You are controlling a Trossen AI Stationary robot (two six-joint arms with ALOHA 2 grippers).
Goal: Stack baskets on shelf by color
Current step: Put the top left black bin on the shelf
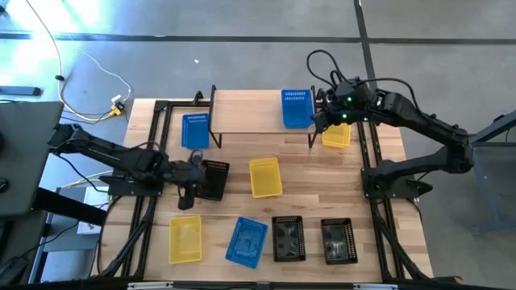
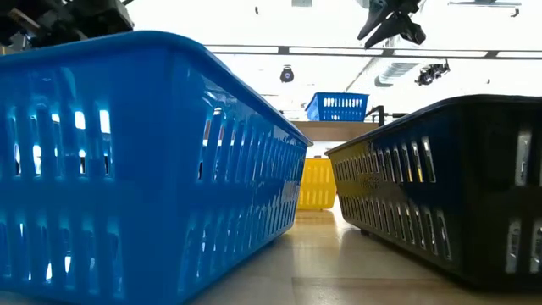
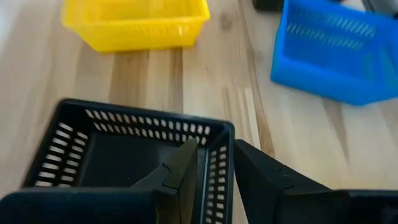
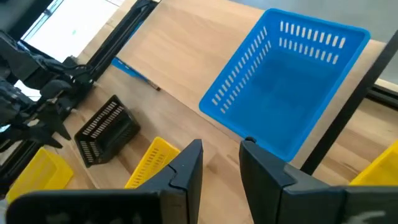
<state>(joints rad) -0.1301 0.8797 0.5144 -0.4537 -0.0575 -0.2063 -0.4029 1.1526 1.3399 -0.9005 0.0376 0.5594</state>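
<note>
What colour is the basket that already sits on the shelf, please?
Blue. The basket sits at the right end of the shelf, clearest in the high view.

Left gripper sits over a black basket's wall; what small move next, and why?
Probably lower, then close: the left gripper is still above one wall of the black basket, not yet around it, and the shelf carries only a blue basket, no black one.

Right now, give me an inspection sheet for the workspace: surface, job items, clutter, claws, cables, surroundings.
Surface: wooden table, no spills seen.
Job's things: shelf holds one blue basket; other baskets are off the shelf.
Clutter: nothing seen.
Claws: left claw part open, empty, above the wall of a black basket; right claw open, empty, over the shelf's right end.
Cables: loose cables on the floor beyond the table.
Surroundings: grey floor; no people seen.
</note>
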